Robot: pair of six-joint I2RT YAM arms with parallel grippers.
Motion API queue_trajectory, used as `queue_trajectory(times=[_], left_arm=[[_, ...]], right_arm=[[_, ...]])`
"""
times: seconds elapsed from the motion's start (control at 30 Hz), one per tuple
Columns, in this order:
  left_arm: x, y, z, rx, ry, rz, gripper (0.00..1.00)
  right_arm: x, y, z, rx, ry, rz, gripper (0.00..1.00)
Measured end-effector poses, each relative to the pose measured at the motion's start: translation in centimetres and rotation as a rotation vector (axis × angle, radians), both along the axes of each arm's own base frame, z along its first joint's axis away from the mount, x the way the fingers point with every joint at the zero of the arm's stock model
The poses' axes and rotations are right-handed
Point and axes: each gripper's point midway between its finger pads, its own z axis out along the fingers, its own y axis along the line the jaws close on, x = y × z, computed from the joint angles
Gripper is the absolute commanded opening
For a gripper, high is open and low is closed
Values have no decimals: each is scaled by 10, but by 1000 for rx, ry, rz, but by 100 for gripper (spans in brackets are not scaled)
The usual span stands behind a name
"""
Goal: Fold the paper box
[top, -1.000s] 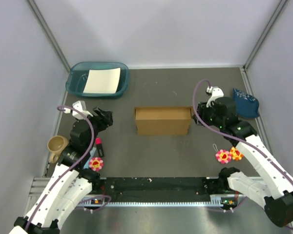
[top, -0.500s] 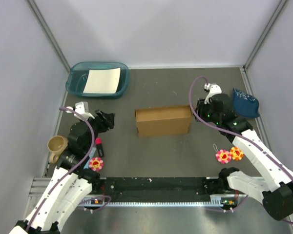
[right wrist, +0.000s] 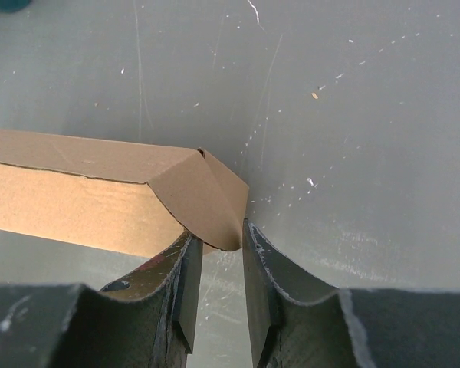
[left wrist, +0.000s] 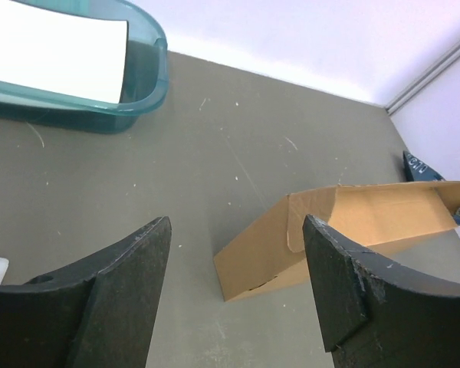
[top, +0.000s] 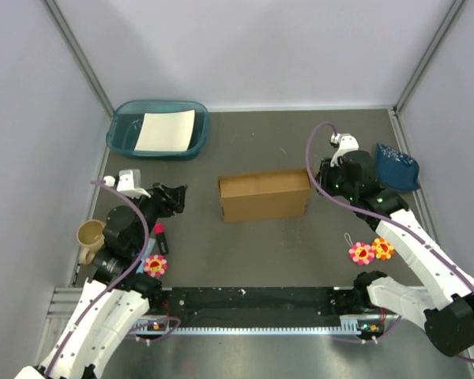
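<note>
The paper box (top: 263,196) is a shallow brown cardboard box lying in the middle of the table. My right gripper (top: 320,180) is at its right end. In the right wrist view the jaws stand narrow, and the box's (right wrist: 84,199) rounded corner flap sits pinched between the tips of my right gripper (right wrist: 218,234). My left gripper (top: 178,197) hovers left of the box, apart from it. It is open with nothing between its fingers. In the left wrist view the box's (left wrist: 330,238) left end shows beyond the wide gap of my left gripper (left wrist: 236,222).
A teal tray (top: 120,126) with a white sheet (top: 166,130) stands at the back left. A tan mug (top: 91,237), a red item (top: 159,234) and a flower toy (top: 156,264) lie by the left arm. Flower toys (top: 370,252) and a blue cloth (top: 397,166) lie on the right.
My right gripper moved slightly toward the back at the box's right end and its jaws narrowed onto the corner flap. The left arm shifted a little and stays open.
</note>
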Motion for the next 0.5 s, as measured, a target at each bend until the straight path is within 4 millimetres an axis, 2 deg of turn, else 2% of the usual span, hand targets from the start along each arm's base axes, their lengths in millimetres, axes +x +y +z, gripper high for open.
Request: queue_trajectory(times=[0.17,0.33,0.4,0.5], left_arm=[[-10,-3,8,-2,-75,-43,84],[-20,-21,-5,4,-100,-163,83],[-18,-32,-11,13,-76,-220,81],[-10,-48,-30,38,11,-295,79]], right_arm=[[2,1,2,5,-11,0,27],[3,1,2,6,-10,-1,27],[3,2,1,7,-8,-1,27],[3,2,2,11,-10,1,27]])
